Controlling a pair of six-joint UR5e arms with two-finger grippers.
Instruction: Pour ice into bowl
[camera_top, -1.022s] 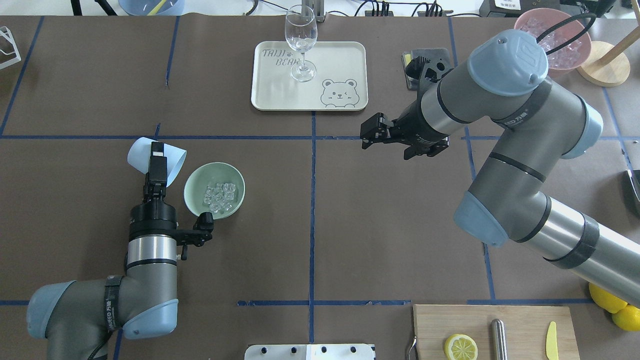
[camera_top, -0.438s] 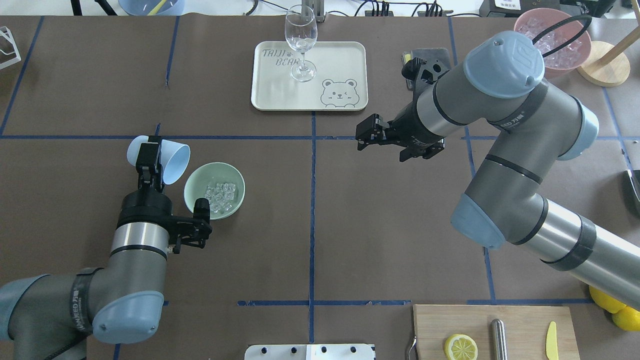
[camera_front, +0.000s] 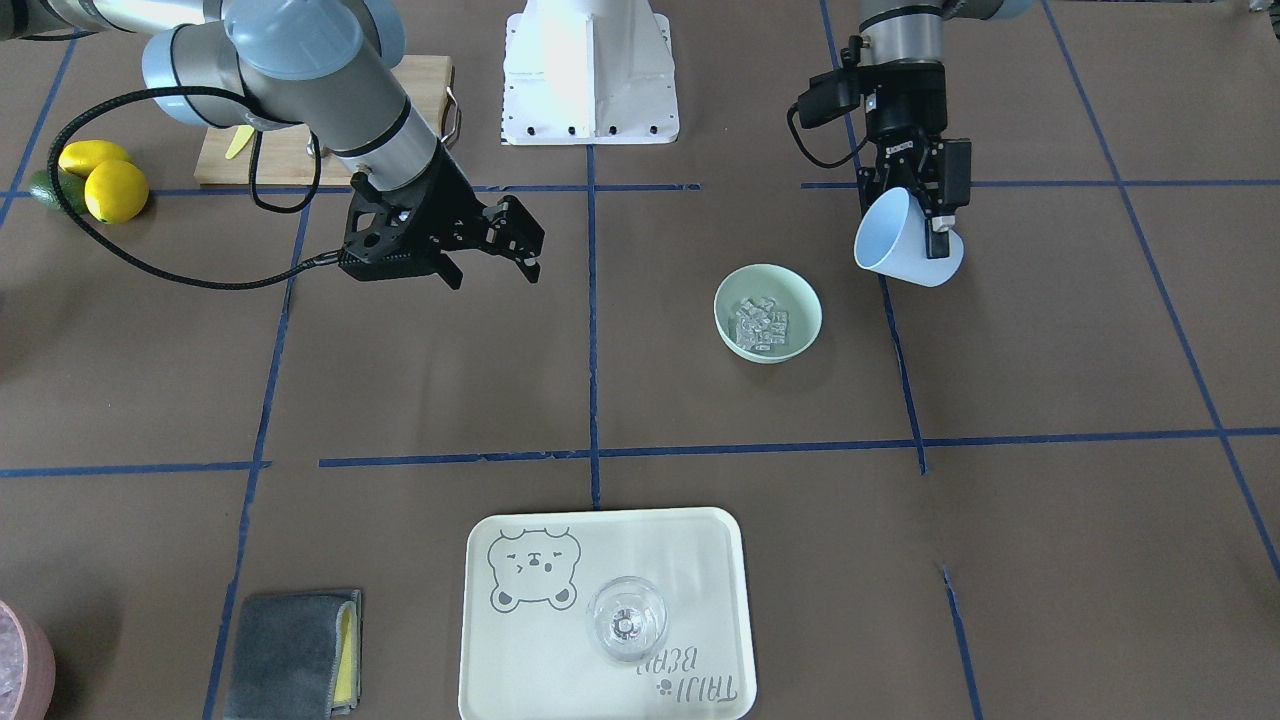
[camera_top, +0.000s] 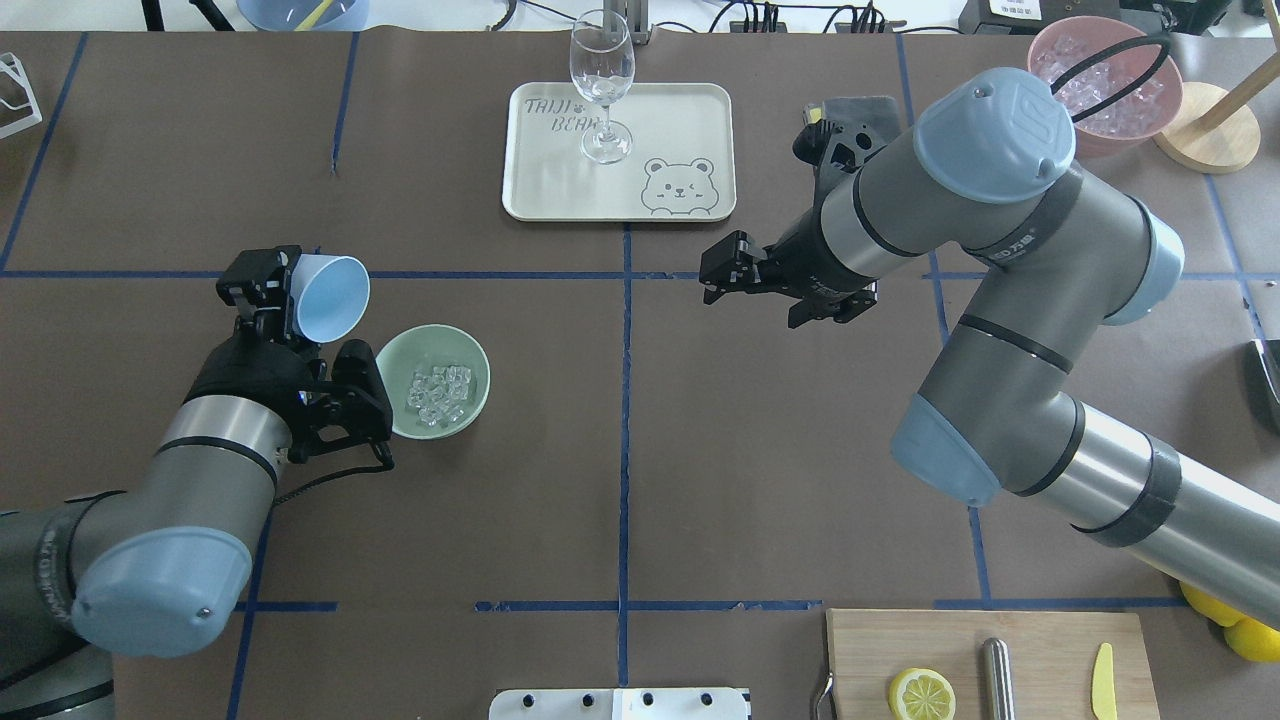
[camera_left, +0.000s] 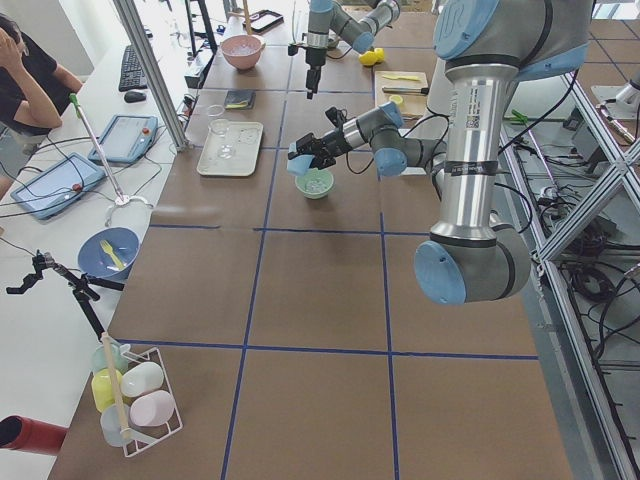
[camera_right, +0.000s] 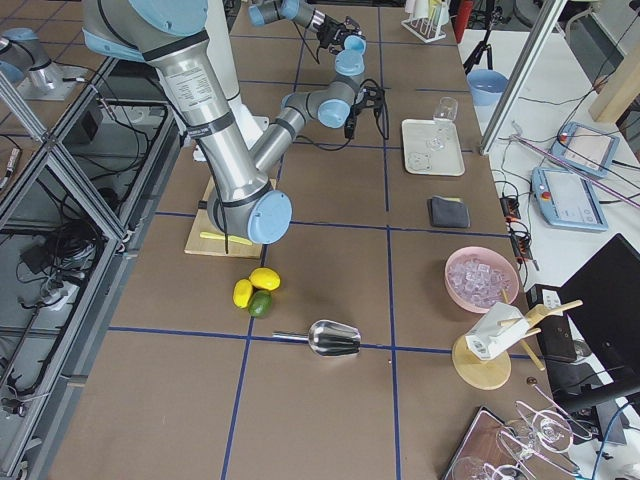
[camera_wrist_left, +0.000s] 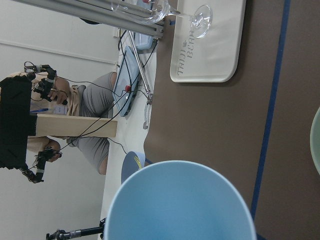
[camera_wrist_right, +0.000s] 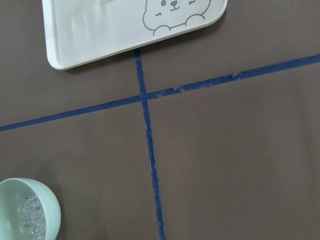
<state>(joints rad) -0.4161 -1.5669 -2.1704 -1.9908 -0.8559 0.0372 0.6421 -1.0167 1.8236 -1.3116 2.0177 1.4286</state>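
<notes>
Left end effector (camera_top: 283, 290) beside bowl (camera_top: 474, 372)

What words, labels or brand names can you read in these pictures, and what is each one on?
"TAIJI BEAR": printed on the cream tray, beside a bear drawing.
Lettering on the right arm's grey forearm: too small to read.
Lettering on the left arm's band: too small to read.
Nothing readable on the bowl or cup.

Bright even overhead light, soft shadows, sharp focus.
</notes>
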